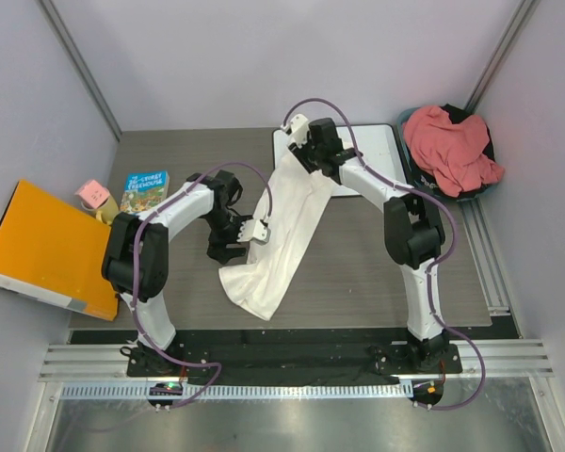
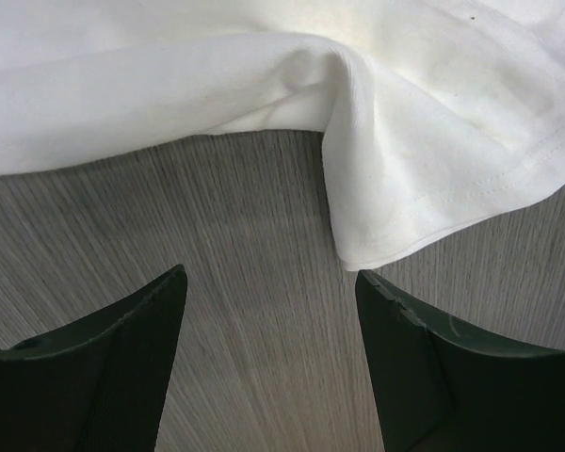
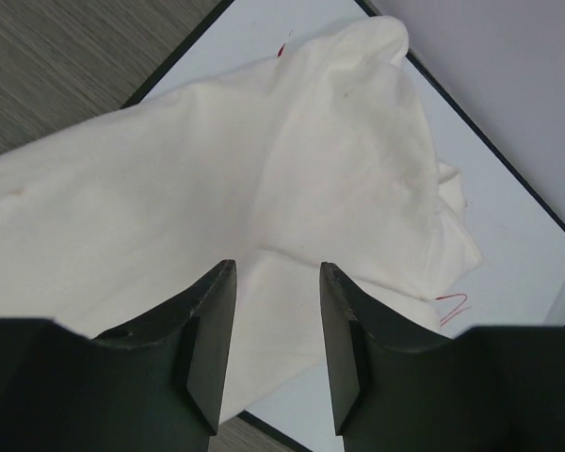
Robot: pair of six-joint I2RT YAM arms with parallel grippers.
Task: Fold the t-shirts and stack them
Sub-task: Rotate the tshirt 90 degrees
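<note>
The left arm (image 1: 160, 226) and the right arm (image 1: 416, 254) share one build: glossy white tubular links set between bulky black joint housings, each rising from a flat black base plate (image 1: 155, 360). A thin purple cable (image 1: 313, 101) loops loosely along each arm. A small white block (image 1: 257, 229) is mounted at each wrist. The left gripper (image 2: 271, 273) and the right gripper (image 3: 278, 268) have matte, dark greenish-black fingers (image 3: 205, 348), wedge-shaped with flat inner faces.

The white t-shirt (image 2: 433, 141) is soft matt cloth with a stitched hem. The table (image 2: 245, 311) shows matt grey wood grain. The whiteboard (image 3: 527, 221) is smooth and glossy. Upper right, the salmon t-shirt (image 1: 450, 146) is rumpled cloth.
</note>
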